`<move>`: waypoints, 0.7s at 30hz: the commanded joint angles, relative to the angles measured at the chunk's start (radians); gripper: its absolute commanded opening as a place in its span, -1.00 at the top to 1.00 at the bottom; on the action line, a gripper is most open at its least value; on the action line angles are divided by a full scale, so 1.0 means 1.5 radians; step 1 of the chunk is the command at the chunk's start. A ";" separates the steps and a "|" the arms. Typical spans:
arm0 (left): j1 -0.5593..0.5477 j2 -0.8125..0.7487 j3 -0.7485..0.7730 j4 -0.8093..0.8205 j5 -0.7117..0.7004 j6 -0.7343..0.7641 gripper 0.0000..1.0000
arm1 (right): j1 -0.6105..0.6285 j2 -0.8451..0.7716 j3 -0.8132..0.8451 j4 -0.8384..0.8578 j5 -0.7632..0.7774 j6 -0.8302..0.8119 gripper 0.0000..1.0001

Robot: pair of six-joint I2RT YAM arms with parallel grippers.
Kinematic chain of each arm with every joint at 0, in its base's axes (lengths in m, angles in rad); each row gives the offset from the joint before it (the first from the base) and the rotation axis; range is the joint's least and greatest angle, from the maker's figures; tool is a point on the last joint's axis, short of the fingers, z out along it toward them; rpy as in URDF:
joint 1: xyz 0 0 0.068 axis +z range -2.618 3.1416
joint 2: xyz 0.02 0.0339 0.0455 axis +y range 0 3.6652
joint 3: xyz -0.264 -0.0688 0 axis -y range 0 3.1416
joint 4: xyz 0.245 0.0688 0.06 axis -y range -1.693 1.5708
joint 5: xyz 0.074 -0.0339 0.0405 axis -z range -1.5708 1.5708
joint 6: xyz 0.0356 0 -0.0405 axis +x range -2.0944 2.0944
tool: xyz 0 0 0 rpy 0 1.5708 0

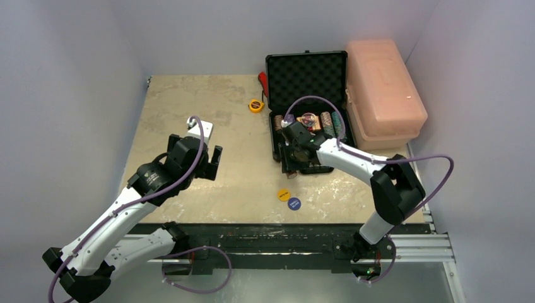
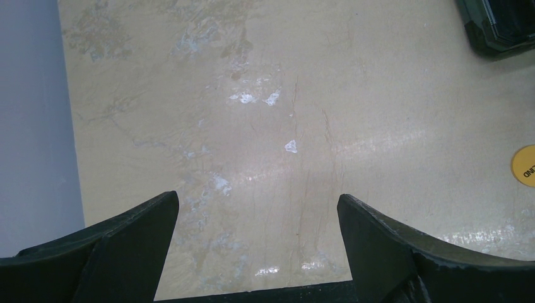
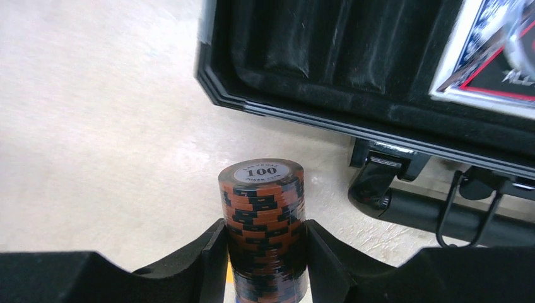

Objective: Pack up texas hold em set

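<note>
Overhead view, close wrist views, all sharing briefcase

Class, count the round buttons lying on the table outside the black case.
2. The yellow button and the blue button lie side by side near the table's front edge. More could be hidden from view.

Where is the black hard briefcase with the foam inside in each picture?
Top external: the black hard briefcase lies open at the back of the beige table, right of centre, beside the pink plastic box.
Left wrist: only one corner of it, top right.
Right wrist: its rim and handle fill the upper right, behind the orange and black chip stack.
Shared landmark: the beige table, in all three views.
</note>
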 commanded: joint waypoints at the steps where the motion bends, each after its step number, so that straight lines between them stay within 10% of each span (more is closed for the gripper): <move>1: 0.006 -0.007 -0.003 0.020 -0.003 0.010 -0.94 | 0.003 -0.058 0.077 -0.011 -0.008 -0.010 1.00; 21: 0.006 -0.014 -0.005 0.022 -0.005 0.011 -0.94 | -0.021 0.090 0.335 -0.079 0.074 0.030 1.00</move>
